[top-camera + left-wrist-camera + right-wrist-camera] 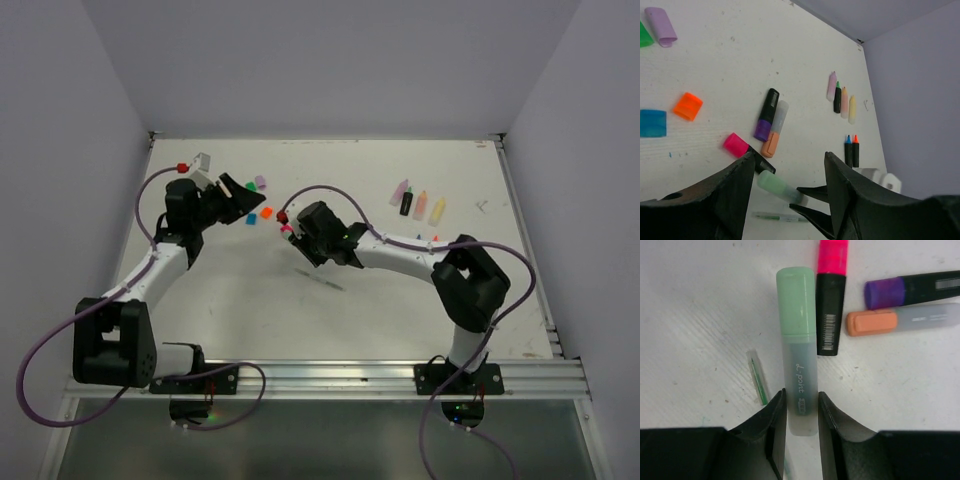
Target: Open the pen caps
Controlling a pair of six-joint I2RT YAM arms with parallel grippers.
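Top external: white table (400,300), lavender walls (300,60); right gripper (801,402) clamps green highlighter (799,365), left gripper (788,162) agape, empty.

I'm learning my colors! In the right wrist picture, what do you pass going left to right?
Thin green stick → mint pen → pink pen. The orange pen and purple pen lie one above the other on the right, so they get no place.

Mint-green cap (795,300) on frosted pen (801,390), pink cap (832,255), purple cap (883,293), peach cap (871,322)
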